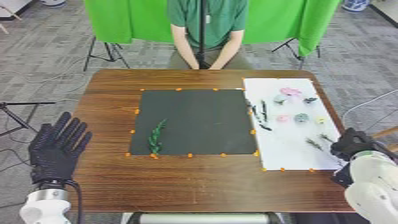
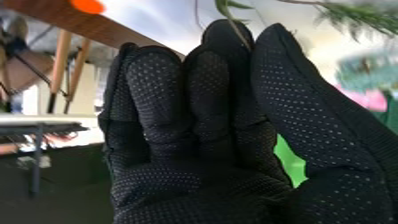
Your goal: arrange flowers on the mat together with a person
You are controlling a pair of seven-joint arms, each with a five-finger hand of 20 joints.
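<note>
Head view: set high above the near side, facing forward and down, far enough back to take in the whole counter [image 1: 107,190] and the floor [image 1: 53,65] beyond. Right wrist view: very close in, looking along the right hand's [image 1: 354,143] fingers [image 2: 156,87]; both share that hand and part of the white sheet [image 1: 284,150], right side of the head frame.

This looks like a robotics lab with a filming corner. Two white robot arms [image 1: 44,207] [image 1: 371,182] come in over the brown wooden worktop [image 1: 107,190] from the bottom corners of the head view. Across the top hangs a bright green cloth [image 1: 115,20], with black stand legs [image 1: 107,52] below it. Another black stand [image 1: 22,104] reaches in at the left edge, and loose cables [image 1: 13,162] lie on the grey carpeted floor [image 1: 53,60]. Pale wooden furniture legs [image 2: 59,65] show at the upper left of the right wrist view.
</note>
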